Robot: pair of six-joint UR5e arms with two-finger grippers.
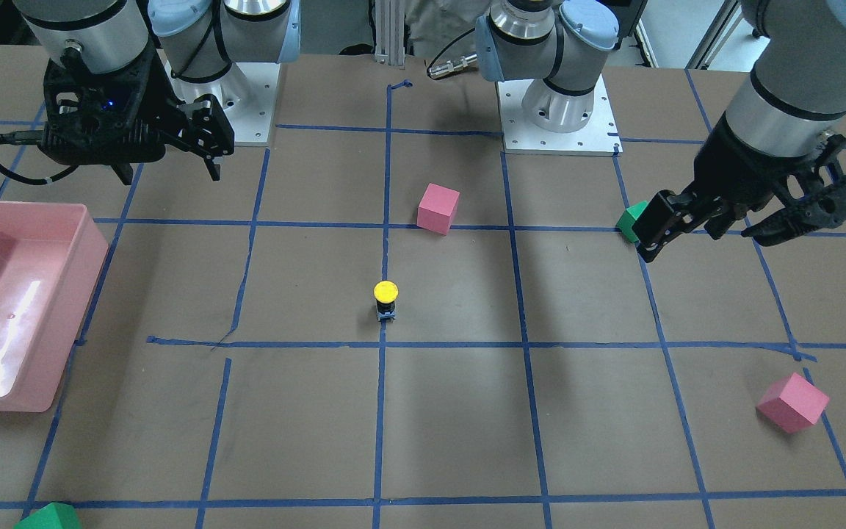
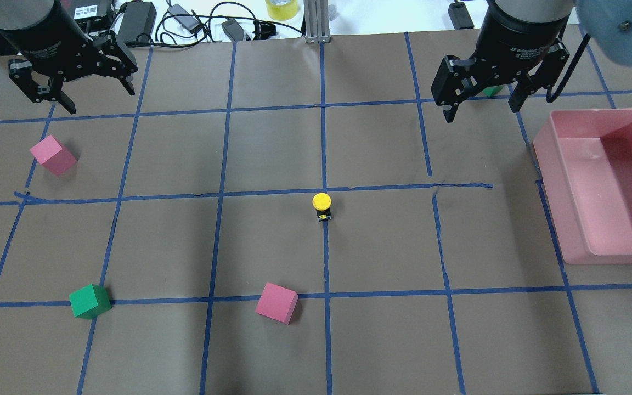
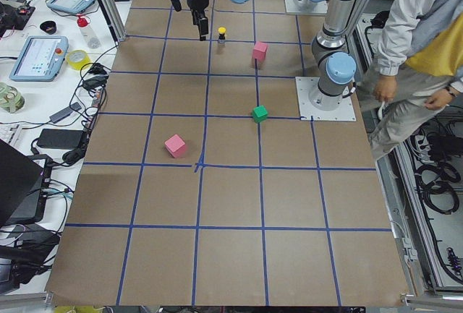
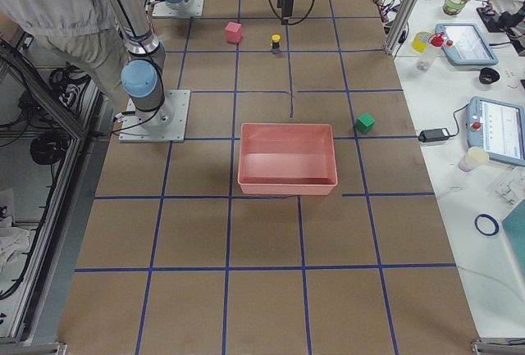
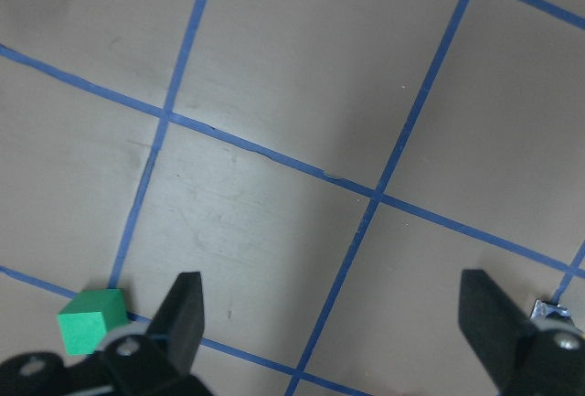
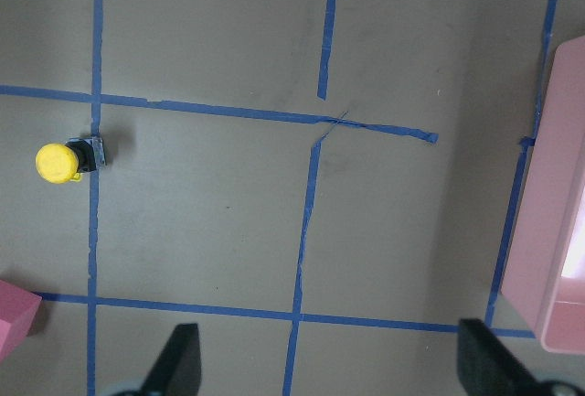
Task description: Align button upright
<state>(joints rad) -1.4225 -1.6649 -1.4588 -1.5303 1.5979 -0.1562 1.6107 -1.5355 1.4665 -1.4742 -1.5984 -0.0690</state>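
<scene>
The button [image 2: 322, 206] stands upright on a blue tape line at the table's middle, with its yellow cap on top and its black body on a small grey base. It also shows in the front view [image 1: 386, 300] and at the left of the right wrist view [image 6: 66, 160]. My left gripper [image 2: 99, 99] hangs open and empty above the table's far left, well away from the button. My right gripper [image 2: 481, 109] hangs open and empty above the far right, also apart from it. Both wrist views show spread fingers [image 5: 183, 314] [image 6: 178, 359] with nothing between them.
A pink bin [image 2: 596, 113] sits at the right edge. Pink cubes lie at the left [image 2: 54, 154] and near the front middle [image 2: 276, 303]. One green cube [image 2: 90, 300] is at the front left; another [image 2: 494, 90] is partly hidden behind my right gripper.
</scene>
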